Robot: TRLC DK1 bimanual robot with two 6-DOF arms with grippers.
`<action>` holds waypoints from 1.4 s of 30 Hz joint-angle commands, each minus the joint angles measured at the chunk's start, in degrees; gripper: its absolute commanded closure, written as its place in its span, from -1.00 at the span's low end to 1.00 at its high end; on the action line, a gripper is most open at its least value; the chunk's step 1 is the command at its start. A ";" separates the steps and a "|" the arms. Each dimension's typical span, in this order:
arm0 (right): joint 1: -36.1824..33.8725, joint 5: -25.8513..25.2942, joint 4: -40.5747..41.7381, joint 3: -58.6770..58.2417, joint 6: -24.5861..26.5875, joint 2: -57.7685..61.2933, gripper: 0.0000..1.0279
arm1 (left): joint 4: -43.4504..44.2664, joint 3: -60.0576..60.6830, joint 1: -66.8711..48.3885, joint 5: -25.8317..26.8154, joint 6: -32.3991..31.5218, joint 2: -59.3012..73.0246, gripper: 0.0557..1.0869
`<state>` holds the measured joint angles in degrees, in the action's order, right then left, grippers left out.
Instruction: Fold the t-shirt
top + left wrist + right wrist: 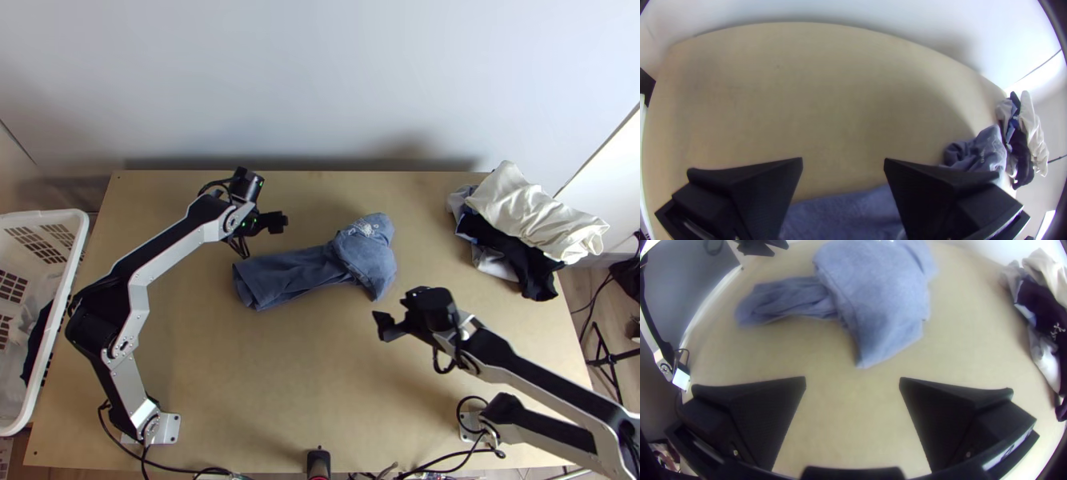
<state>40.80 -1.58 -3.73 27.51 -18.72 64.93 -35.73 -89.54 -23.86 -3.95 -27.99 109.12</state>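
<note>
Nothing lies between either pair of jaws.

soft matt blue cloth t-shirt (pixel 292 274), smooth wooden table (pixel 280 376), white plastic basket (pixel 60 300); satiny metal arm links (pixel 170 258)

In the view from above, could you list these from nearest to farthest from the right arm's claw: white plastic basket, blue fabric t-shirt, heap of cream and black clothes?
Starting from the right claw:
1. Blue fabric t-shirt, mid-table.
2. Heap of cream and black clothes, far right.
3. White plastic basket, at the table's left edge.
</note>
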 commanded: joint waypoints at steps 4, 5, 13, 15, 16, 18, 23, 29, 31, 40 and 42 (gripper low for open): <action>1.48 -0.61 10.14 2.11 0.09 13.47 -0.90 | -0.13 3.67 1.71 -0.80 1.27 -4.18 -0.74; 1.39 -0.96 10.76 2.20 0.44 14.61 -0.89 | 0.04 4.02 1.97 -0.98 1.44 -4.44 -0.74; 0.42 -2.63 12.08 6.16 2.02 19.10 -0.86 | 0.22 7.01 3.55 -1.15 1.80 -6.64 -0.74; -0.01 -3.07 12.16 6.95 2.81 20.24 -0.86 | 0.31 7.53 3.73 -1.24 1.88 -7.52 -0.74; -0.28 -3.34 12.25 7.30 3.16 20.86 -0.86 | 0.31 7.71 3.91 -1.15 1.97 -7.96 -0.74; -0.54 -4.83 12.60 7.65 4.48 21.38 -0.67 | 0.31 7.97 4.26 -1.15 2.15 -8.84 -0.74; 0.07 -11.77 15.06 10.02 8.26 20.15 0.95 | -0.05 8.59 5.58 -1.15 2.76 -10.16 -0.74; 0.07 -11.77 6.80 17.93 10.28 14.35 0.95 | -0.13 10.61 6.81 -1.15 3.64 -12.62 -0.74; 0.51 -11.77 3.29 22.68 10.63 12.59 0.95 | -0.05 11.40 7.42 -1.06 3.99 -13.23 -0.74; 0.42 -11.77 -8.67 54.49 14.06 14.44 0.95 | 0.22 14.83 9.00 -1.15 4.26 -14.37 -0.74; 0.42 -11.77 -11.39 61.70 14.15 16.02 0.95 | 0.39 15.62 9.18 -1.15 4.26 -14.99 -0.74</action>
<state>41.19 -13.19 -7.27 67.75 -5.87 78.56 -35.68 -76.34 -15.59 -5.17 -23.92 95.57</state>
